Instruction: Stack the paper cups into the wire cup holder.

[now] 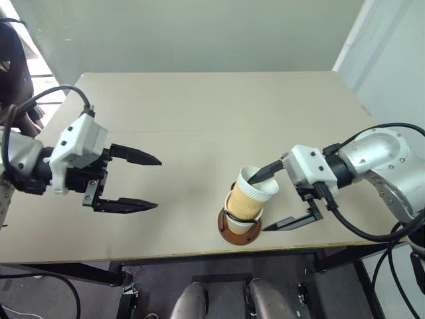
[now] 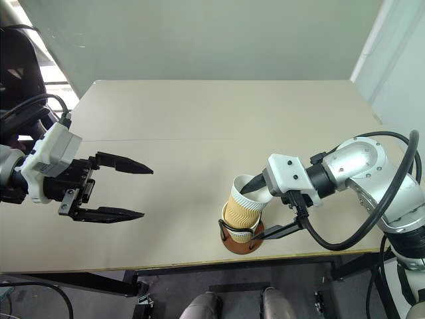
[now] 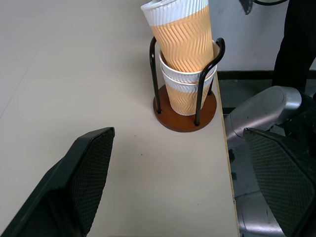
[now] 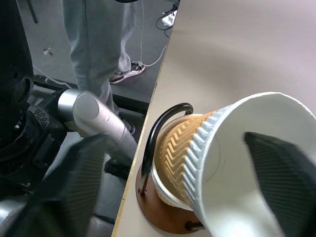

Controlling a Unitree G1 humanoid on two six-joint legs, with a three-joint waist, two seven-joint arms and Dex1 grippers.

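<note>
The wire cup holder [image 1: 239, 234] stands on its brown disc near the table's front edge. Two paper cups [image 3: 185, 91] sit nested upright inside its black loops. A third paper cup [image 1: 255, 193] leans tilted in the top of that stack, with its mouth turned toward my right arm. My right gripper [image 1: 260, 204] is open. One of its fingers [image 4: 281, 168] reaches into the tilted cup's mouth, and the other hangs low outside beside the holder's base. My left gripper [image 1: 158, 183] is open and holds nothing, hovering over the table well to the left of the holder.
The beige table [image 1: 199, 113] stretches bare behind and to the left of the holder. The holder stands a finger's width from the front edge [image 1: 199, 254]. A person's legs in grey trousers [image 4: 94, 44] stand on the floor beside the table.
</note>
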